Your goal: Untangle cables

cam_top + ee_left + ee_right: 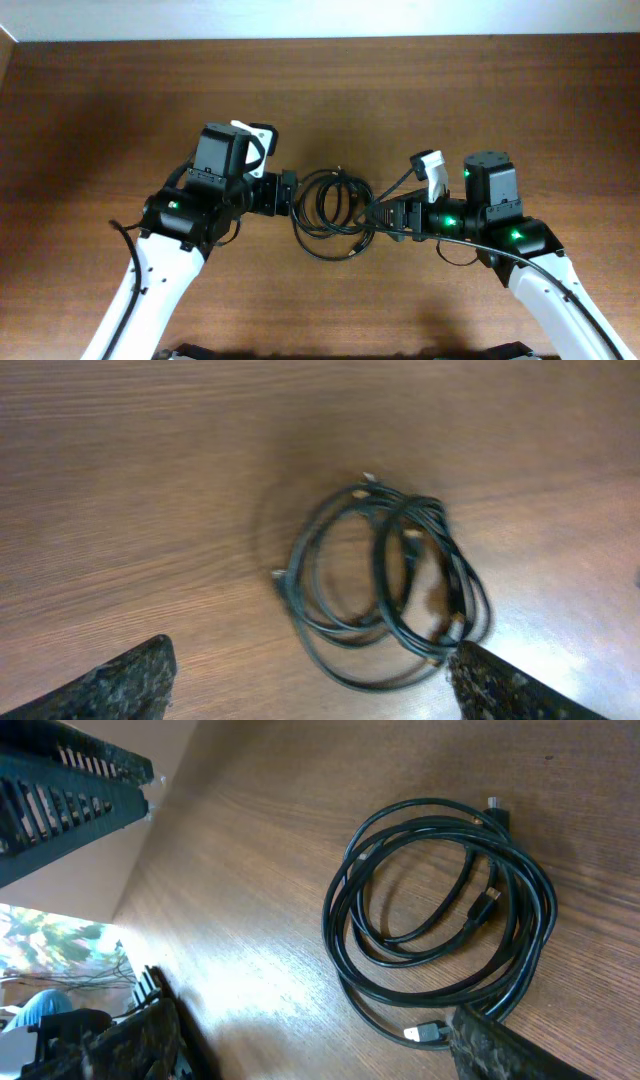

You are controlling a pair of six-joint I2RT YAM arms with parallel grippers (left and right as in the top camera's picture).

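The cables (335, 212) are thin black cords coiled in overlapping loops at the middle of the wooden table, with small plug ends showing. They also show in the left wrist view (385, 585) and the right wrist view (440, 910). My left gripper (288, 195) sits at the coil's left edge, fingers wide apart and empty (310, 685). My right gripper (385, 217) sits at the coil's right edge, fingers wide apart and empty (310, 1040); a silver-tipped plug (425, 1033) lies next to its right finger.
The wooden table (330, 90) stretches across the view. The dark slatted fingers of my left gripper show in the right wrist view. A thicker black wire (520, 250) runs along the right arm.
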